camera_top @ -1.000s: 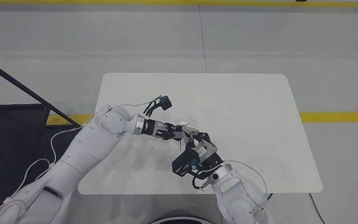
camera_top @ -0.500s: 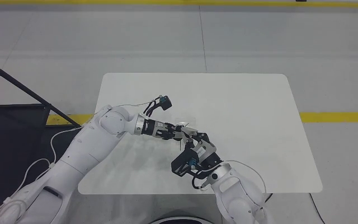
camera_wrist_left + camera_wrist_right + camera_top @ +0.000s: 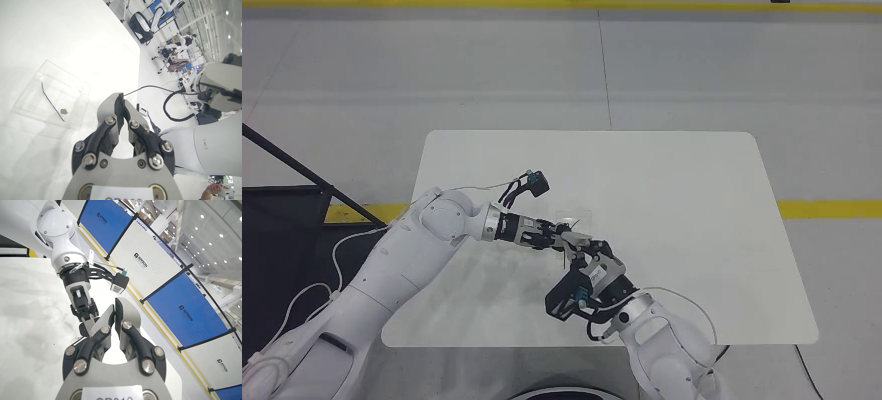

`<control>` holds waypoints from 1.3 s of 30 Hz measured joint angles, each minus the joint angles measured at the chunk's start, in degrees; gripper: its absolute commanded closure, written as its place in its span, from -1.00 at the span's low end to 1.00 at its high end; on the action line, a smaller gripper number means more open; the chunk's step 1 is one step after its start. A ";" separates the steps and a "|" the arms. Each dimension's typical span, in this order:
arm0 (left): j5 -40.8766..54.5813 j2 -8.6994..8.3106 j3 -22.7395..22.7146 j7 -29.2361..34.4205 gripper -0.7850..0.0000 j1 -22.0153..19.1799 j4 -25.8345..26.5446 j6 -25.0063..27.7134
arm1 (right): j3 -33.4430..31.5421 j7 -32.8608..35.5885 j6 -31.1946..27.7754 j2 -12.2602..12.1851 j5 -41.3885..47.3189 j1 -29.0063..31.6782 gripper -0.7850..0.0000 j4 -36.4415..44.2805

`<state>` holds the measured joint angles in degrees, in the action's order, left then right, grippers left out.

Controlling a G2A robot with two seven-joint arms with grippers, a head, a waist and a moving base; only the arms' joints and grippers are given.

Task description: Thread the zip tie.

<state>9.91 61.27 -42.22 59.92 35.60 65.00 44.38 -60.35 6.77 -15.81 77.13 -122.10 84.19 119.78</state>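
Where discernible — zip tie between left jaws

A white table with rounded corners stands on a smooth, pale grey floor crossed by a yellow painted line. At the left edge of the top view, a black sheet lies beneath a slanted black bar. Farther off, blue and white perforated partition panels on black posts stand in a row under a high ceiling with round lights. Wheeled office chairs stand in the distance.
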 measured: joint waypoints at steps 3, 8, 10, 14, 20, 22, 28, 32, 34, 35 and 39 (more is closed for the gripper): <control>0.00 0.00 0.00 0.00 1.00 0.00 0.00 0.00 | 0.00 -0.09 -1.03 -0.13 -0.24 0.06 1.00 0.11; -1.86 -0.11 -0.35 -1.97 1.00 1.10 1.65 -1.37 | -0.06 -0.02 -2.67 -0.33 -0.42 -0.04 1.00 0.09; -2.81 -0.24 -0.65 -2.36 1.00 1.55 2.47 -1.70 | -0.15 -0.11 -3.26 -0.41 -0.30 -0.13 1.00 0.07; -3.63 -0.42 -1.22 -2.62 1.00 2.09 3.28 -2.00 | -0.39 -0.25 -4.06 -0.58 -0.26 -0.02 1.00 0.20; -4.52 -0.57 -1.93 -3.07 1.00 2.64 4.08 -2.26 | -1.02 -1.31 -5.39 -0.93 -0.03 0.35 1.00 0.66; -4.76 -0.60 -2.13 -3.24 1.00 2.81 4.28 -2.33 | -1.22 -1.65 -6.05 -1.07 -0.18 0.47 1.00 0.77; -5.75 -0.66 -2.64 -3.86 1.00 3.23 4.84 -2.57 | -1.25 -1.79 -7.51 -1.40 -0.89 0.67 1.00 0.95; -6.18 -0.66 -2.85 -4.01 1.00 3.44 5.19 -2.90 | -1.14 -1.76 -8.23 -1.57 -1.14 0.59 1.00 0.95; -6.30 -0.66 -2.90 -3.96 1.00 3.49 5.30 -2.97 | -1.06 -1.68 -8.50 -1.64 -1.33 0.53 1.00 0.92; -6.30 -0.66 -2.90 -3.95 1.00 3.50 5.31 -2.98 | -1.02 -1.62 -8.62 -1.68 -1.39 0.51 1.00 0.91; -6.30 -0.66 -2.90 -3.95 1.00 3.49 5.30 -2.98 | -0.99 -1.47 -8.92 -1.81 -1.32 0.40 1.00 0.98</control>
<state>3.62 60.61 -45.11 55.97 39.10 70.30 41.41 -61.34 5.30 -24.73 75.33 -123.41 84.59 120.75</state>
